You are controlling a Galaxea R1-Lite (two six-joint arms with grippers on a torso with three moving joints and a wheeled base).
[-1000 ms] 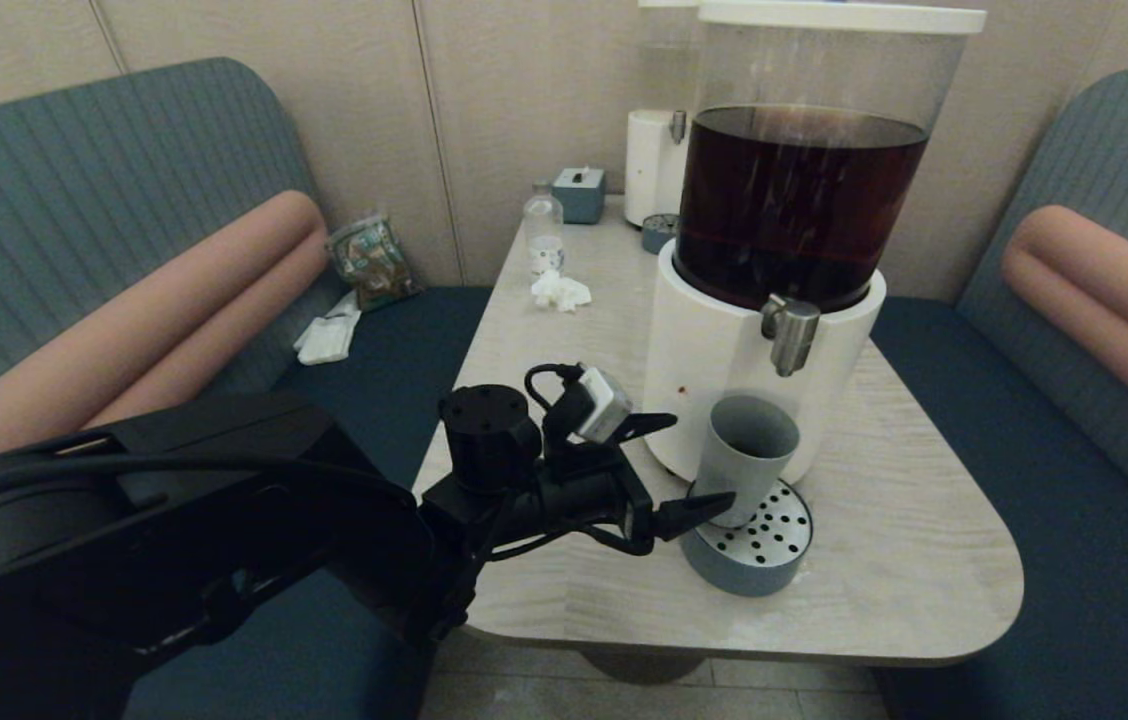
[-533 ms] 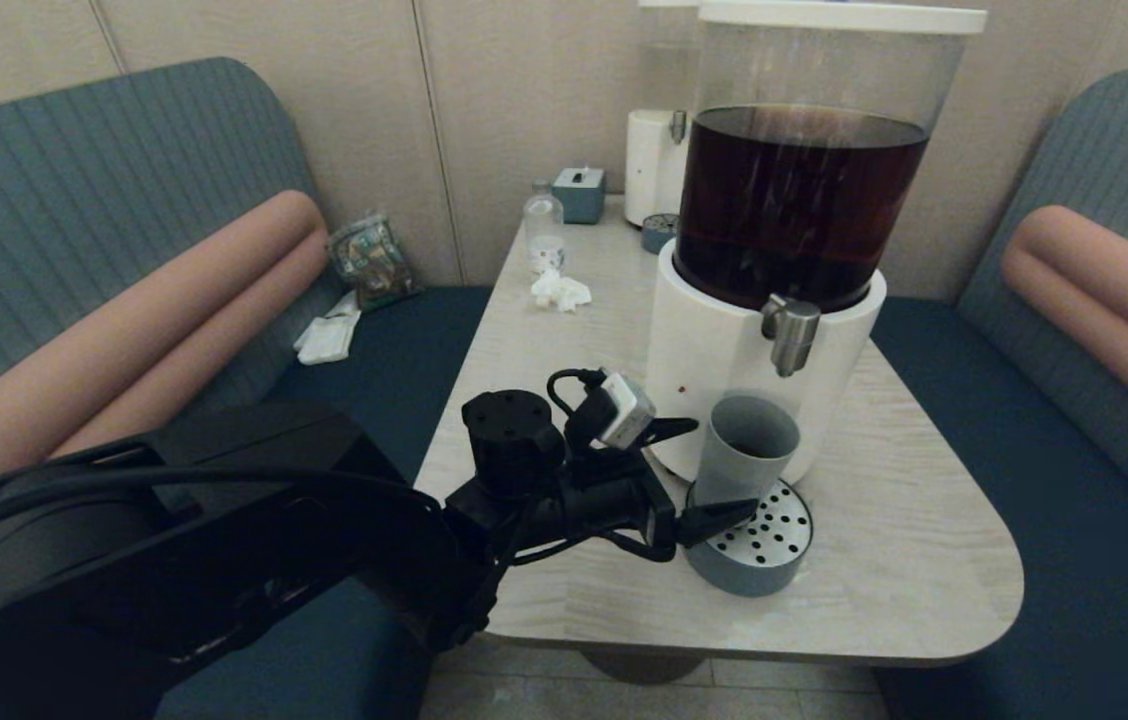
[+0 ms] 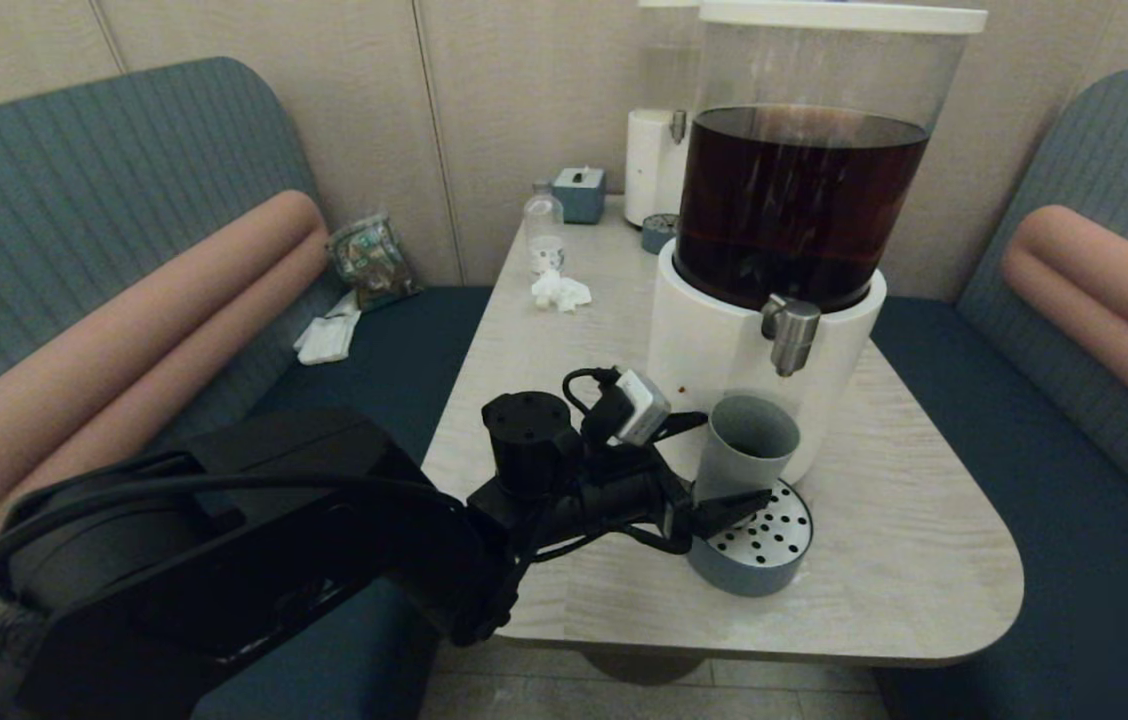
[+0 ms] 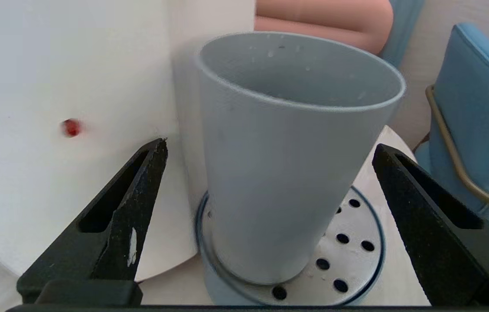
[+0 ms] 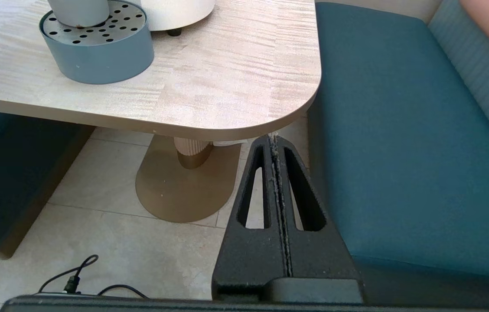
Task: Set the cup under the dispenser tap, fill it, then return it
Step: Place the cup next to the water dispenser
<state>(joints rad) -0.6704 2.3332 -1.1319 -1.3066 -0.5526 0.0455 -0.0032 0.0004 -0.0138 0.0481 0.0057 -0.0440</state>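
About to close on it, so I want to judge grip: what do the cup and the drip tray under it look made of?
The cup looks like matte grey-blue plastic, possibly coated ceramic: thin even rim, smooth, no shine. The drip tray has a perforated, brushed-looking metal top plate in a matte blue-grey ring, probably plastic. The open left tool flanks the cup without touching it.
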